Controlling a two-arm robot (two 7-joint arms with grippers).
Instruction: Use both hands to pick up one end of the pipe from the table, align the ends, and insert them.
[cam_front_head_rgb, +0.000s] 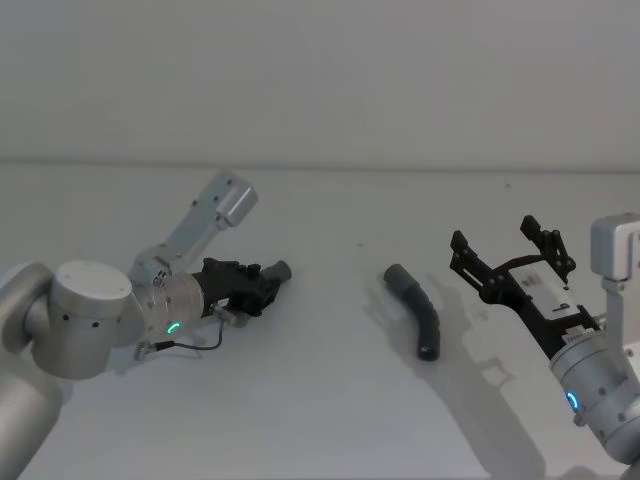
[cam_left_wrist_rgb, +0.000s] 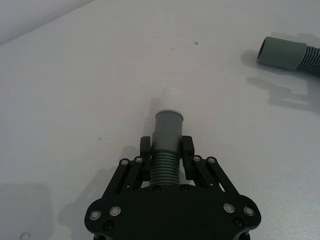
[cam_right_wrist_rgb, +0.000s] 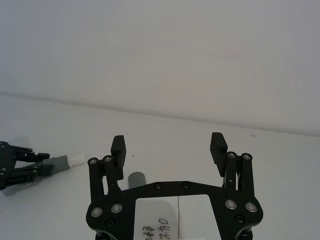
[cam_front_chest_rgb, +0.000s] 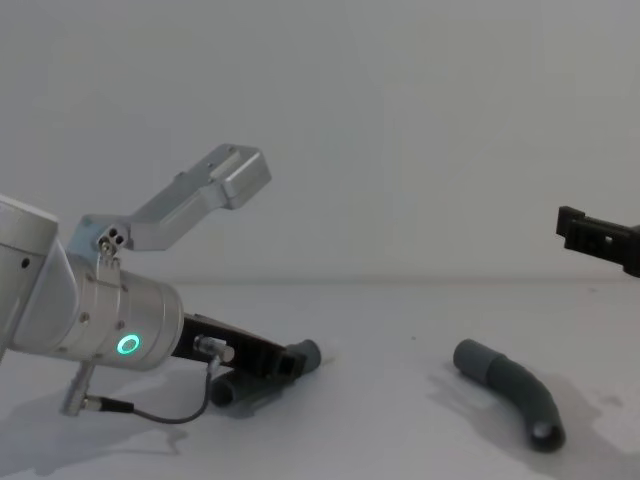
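So, my left end effector (cam_front_head_rgb: 265, 285) is clenched on the ribbed part of one pipe piece (cam_left_wrist_rgb: 165, 167), low at the left side of the counter (cam_front_head_rgb: 320, 410). Its pale-tipped collar (cam_left_wrist_rgb: 168, 122) points right, toward the middle. The other pipe piece (cam_front_head_rgb: 420, 315) lies right of the middle, long axis roughly near-to-far, with its wider collar (cam_front_head_rgb: 397, 274) aimed far-left. My right end effector (cam_right_wrist_rgb: 168, 144) hangs spread wide above the right side.

The left gripper (cam_front_chest_rgb: 288, 363) sits low over the table (cam_front_chest_rgb: 380, 440), apparently clamped around a pipe piece (cam_front_chest_rgb: 306, 353) whose grey collar points toward the middle. The other pipe piece (cam_front_chest_rgb: 512, 390) lies curved on the table, well apart. The right gripper (cam_front_chest_rgb: 598, 237) juts in at the right edge, higher up.
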